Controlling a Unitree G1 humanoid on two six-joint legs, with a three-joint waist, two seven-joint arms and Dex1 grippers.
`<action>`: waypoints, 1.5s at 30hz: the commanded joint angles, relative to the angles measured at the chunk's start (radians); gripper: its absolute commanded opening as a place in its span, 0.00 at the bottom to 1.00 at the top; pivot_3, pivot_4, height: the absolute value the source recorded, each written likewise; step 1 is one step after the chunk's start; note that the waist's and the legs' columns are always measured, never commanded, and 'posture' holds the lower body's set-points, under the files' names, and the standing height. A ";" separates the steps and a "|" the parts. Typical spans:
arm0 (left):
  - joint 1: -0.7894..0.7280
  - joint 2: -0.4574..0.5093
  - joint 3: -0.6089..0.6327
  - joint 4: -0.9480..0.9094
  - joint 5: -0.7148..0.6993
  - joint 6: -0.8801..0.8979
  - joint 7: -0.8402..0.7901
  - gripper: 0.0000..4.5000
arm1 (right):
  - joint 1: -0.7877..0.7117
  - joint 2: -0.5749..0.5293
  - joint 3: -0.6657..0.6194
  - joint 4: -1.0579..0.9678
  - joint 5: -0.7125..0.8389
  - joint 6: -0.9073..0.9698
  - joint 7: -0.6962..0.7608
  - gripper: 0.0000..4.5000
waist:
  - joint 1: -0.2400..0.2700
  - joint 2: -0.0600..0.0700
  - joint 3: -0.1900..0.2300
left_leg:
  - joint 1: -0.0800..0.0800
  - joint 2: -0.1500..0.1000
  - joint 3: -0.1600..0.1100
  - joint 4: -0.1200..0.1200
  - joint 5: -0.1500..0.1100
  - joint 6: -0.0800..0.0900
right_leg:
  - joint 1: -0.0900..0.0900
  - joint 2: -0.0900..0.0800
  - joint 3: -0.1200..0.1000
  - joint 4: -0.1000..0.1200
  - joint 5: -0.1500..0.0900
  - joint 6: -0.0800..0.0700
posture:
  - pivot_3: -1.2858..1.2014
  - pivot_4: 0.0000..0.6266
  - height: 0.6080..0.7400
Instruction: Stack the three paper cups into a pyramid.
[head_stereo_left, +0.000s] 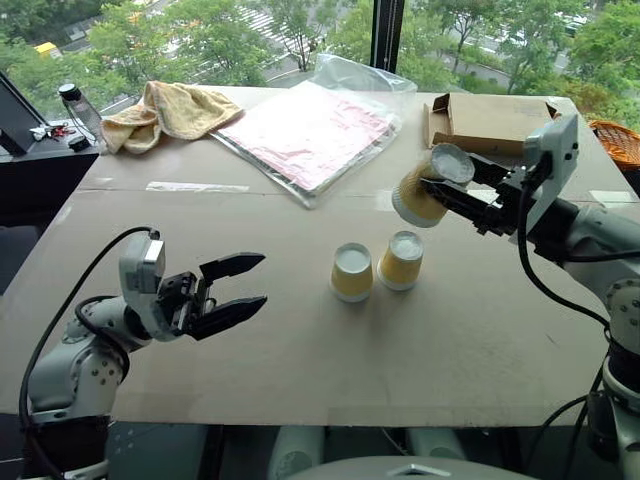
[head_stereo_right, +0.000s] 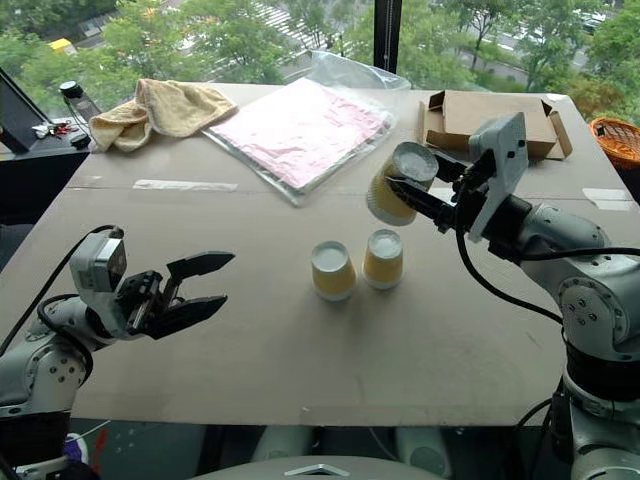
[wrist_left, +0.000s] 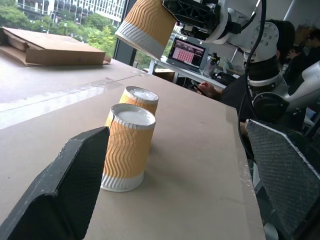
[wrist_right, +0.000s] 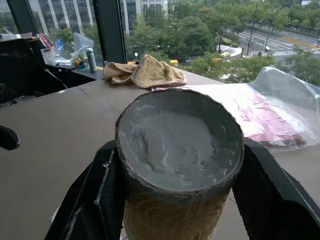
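We saw the right gripper (head_stereo_left: 452, 190), at the right of the frame, clamped around a third paper cup (head_stereo_left: 425, 187) and holding it in the air above the table (head_stereo_left: 233, 285), its fingers pressed to the ribbed sides. That cup was tilted, its long axis leaning from lower left to upper right, the white base (wrist_right: 180, 142) turned up toward the gripper and the wider rim end down toward the table. Just below and left of it, near the centre of the frame, two cups stood inverted on the table, white bases up and long axes vertical: the left standing cup (head_stereo_left: 352, 272) and the right standing cup (head_stereo_left: 402, 260), just beside each other; whether they touched we could not tell. The left gripper (head_stereo_left: 240, 285), at the lower left, hung with its fingers spread wide and nothing between them, pointing toward the pair and well apart from it. Along the top of the frame lay a clear plastic bag (head_stereo_left: 310, 130) with pink sheets inside, a flat cardboard box (head_stereo_left: 485, 120) and a yellow towel (head_stereo_left: 165, 115). Bare tabletop lay all around the standing pair, with wide open room between it and the near edge.
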 joint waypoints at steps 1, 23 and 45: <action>0.000 0.009 0.021 0.011 -0.002 -0.026 -0.031 1.00 | -0.041 -0.016 0.035 -0.054 0.036 0.061 -0.029 0.49 | 0.003 -0.001 0.000 | 0.000 0.000 0.000 0.000 0.000 0.000 | 0.000 0.000 0.000 0.000 0.000 0.000 | 0.52 0.24 1.00; 0.023 -0.004 0.012 0.010 0.006 -0.049 -0.042 1.00 | -0.052 -0.031 0.136 -0.068 0.023 0.085 -0.031 0.49 | -0.002 -0.001 0.000 | 0.000 0.000 0.000 -0.001 0.000 0.000 | -0.001 0.000 0.000 0.000 0.001 0.002 | 0.52 0.24 1.00; 0.042 -0.008 0.013 0.019 0.020 -0.080 -0.056 1.00 | -0.039 -0.020 0.200 -0.023 -0.048 0.051 0.023 0.98 | -0.002 -0.001 0.000 | 0.000 0.000 0.000 -0.001 0.000 0.000 | -0.001 0.000 0.000 0.000 0.000 0.000 | 0.52 0.24 1.00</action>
